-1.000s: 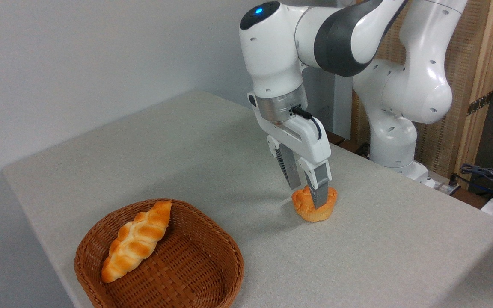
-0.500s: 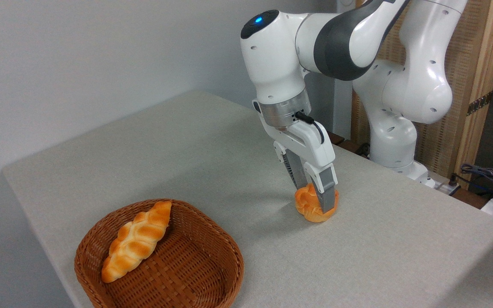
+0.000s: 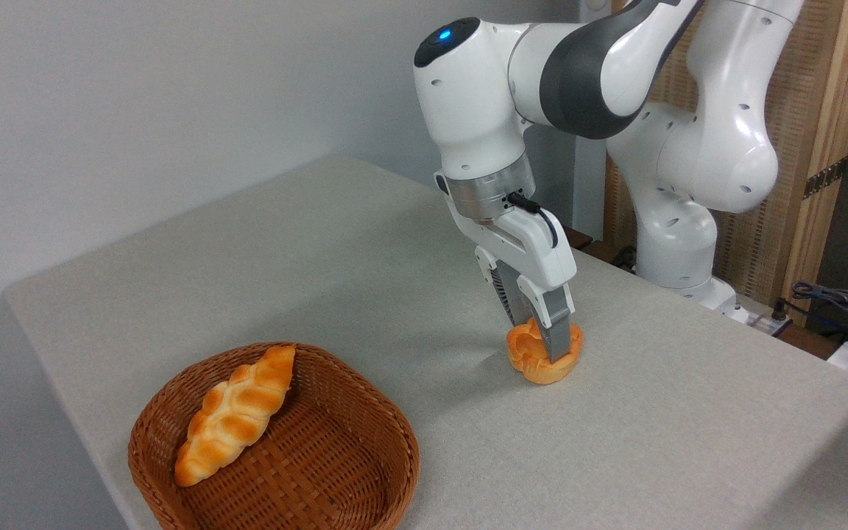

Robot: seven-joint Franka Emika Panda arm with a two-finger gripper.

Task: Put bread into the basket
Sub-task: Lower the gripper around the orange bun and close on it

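Observation:
The bread (image 3: 531, 361), a small round golden-orange bun with a lumpy top, rests on the grey table right of centre. My gripper (image 3: 542, 340) comes down on it from above, its two fingers pressed into the bun's top, which is squeezed and dented between them. The front finger (image 3: 558, 335) covers part of the bun. The basket (image 3: 365, 456), shallow, brown and woven, sits at the lower left near the table's front corner, well apart from the bun.
A long braided loaf (image 3: 236, 414) lies along the basket's left side. The arm's white base (image 3: 678, 243) stands behind the table at right. Cables and a power strip (image 3: 836, 309) lie at the far right.
The gripper has come down onto the bun and drawn its fingers together. The bun now looks pinched and has shifted slightly right. The basket and loaf have not moved.

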